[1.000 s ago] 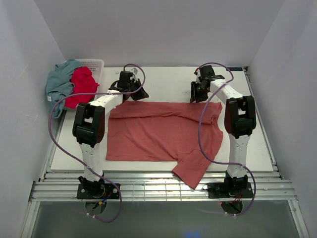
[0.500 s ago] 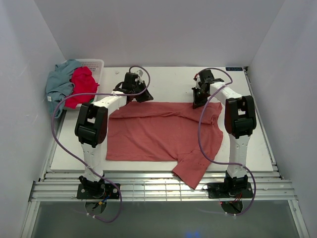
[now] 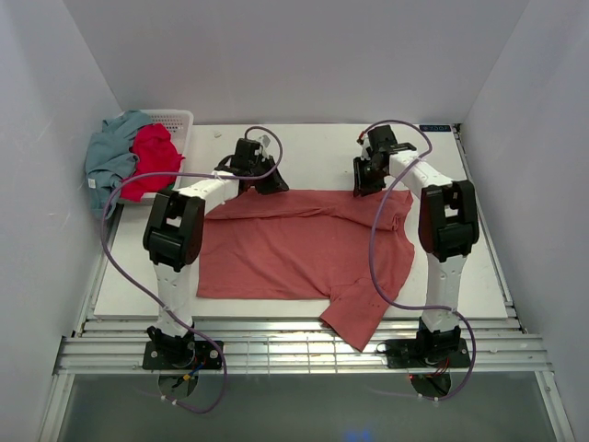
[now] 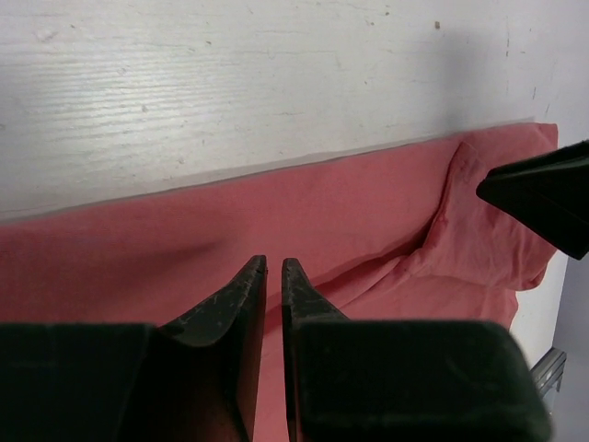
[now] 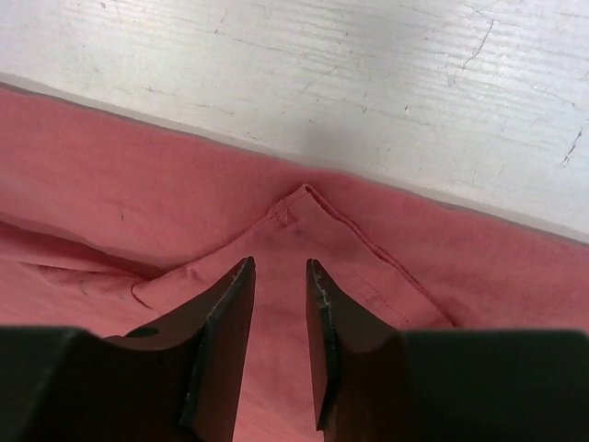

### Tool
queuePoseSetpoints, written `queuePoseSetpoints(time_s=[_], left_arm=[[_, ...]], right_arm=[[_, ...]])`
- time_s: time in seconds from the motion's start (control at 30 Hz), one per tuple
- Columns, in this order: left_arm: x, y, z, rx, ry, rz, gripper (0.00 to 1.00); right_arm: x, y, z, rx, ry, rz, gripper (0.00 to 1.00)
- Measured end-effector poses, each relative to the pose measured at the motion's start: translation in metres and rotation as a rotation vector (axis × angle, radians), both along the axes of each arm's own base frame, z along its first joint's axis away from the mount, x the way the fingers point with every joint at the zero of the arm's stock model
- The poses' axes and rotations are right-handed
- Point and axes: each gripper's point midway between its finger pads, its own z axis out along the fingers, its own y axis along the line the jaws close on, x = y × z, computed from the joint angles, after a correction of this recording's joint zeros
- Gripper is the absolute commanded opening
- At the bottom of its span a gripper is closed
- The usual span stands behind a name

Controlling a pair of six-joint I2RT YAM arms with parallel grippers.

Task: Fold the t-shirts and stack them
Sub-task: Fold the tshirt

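**Salmon shirt laid out, both arms at its far hem**

The white surface (image 3: 313,147) carries the salmon-red shirt (image 3: 294,244), spread flat, with one sleeve hanging past the near edge. Both arms reach forward to its far hem, wrists tipped down. At far left, a white basket (image 3: 179,118) is mostly hidden under the grey-blue shirt (image 3: 110,152) and the crimson shirt (image 3: 152,157). The left gripper (image 4: 274,262) is over the cloth, its jaws a sliver apart with nothing between them. The right gripper (image 5: 279,262) has its jaws spread above a folded corner. A dark sticker (image 3: 437,128) on the far edge is too small to read
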Motion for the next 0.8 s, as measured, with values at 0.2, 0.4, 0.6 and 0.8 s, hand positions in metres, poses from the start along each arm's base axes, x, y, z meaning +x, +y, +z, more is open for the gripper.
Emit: queuePoseSetpoints(time_s=[0.2, 0.4, 0.6, 0.8], left_arm=[[-0.013, -0.020, -0.005, -0.003, 0.012, -0.052, 0.24], [-0.023, -0.035, -0.008, -0.008, 0.021, -0.090, 0.22], [-0.027, -0.038, -0.019, -0.002, 0.039, -0.098, 0.20], [-0.033, -0.035, -0.033, 0.010, 0.073, -0.095, 0.20]], right_arm=[[0.003, -0.002, -0.016, -0.017, 0.020, -0.006, 0.42], [0.005, -0.003, -0.024, -0.031, 0.028, -0.010, 0.42], [0.008, -0.006, -0.024, -0.047, 0.014, -0.012, 0.17], [0.009, -0.006, -0.024, -0.050, 0.010, -0.011, 0.11]])
